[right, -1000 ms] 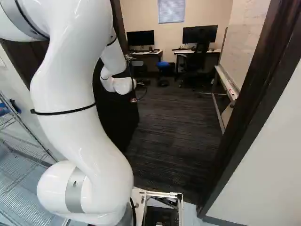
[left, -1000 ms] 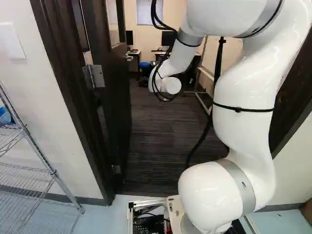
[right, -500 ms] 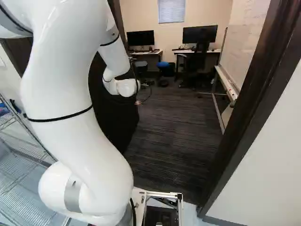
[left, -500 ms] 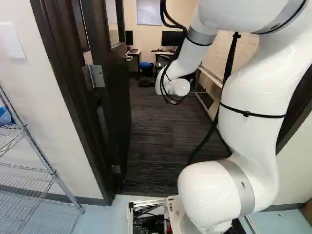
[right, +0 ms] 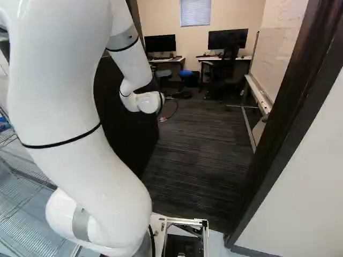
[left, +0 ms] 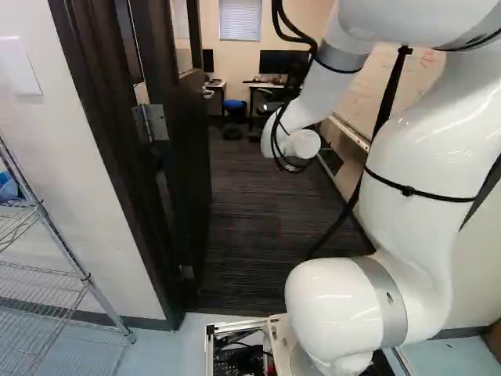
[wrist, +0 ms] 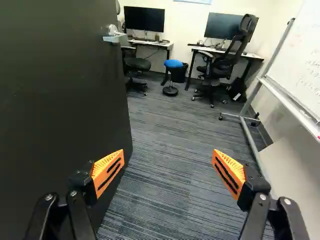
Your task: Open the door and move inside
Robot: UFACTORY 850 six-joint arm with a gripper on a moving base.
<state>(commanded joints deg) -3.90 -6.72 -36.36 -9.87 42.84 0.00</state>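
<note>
The room beyond, with its carpet (left: 250,235), is lying in view through the doorway, so the opening part looks about done and moving inside seems the step in hand. The door (wrist: 55,105) is standing swung inward, lining the left side of the way through. Across from it, the whiteboard (wrist: 300,65) is standing along the right, narrowing the route deeper in. The mobile base (left: 235,324) is sitting just short of the threshold. Above it, the arm (left: 423,168) is reaching ahead through the opening. The pincer (wrist: 168,151) is spreading its two fingers wide and holding nothing; one finger is showing against the door's face, though whether it is touching I cannot tell. The handle (wrist: 114,36) is sitting ahead of that finger, ungripped. The next move is probably calling for a slow, straight drive forward, with the arm keeping clear of door and whiteboard alike.
</note>
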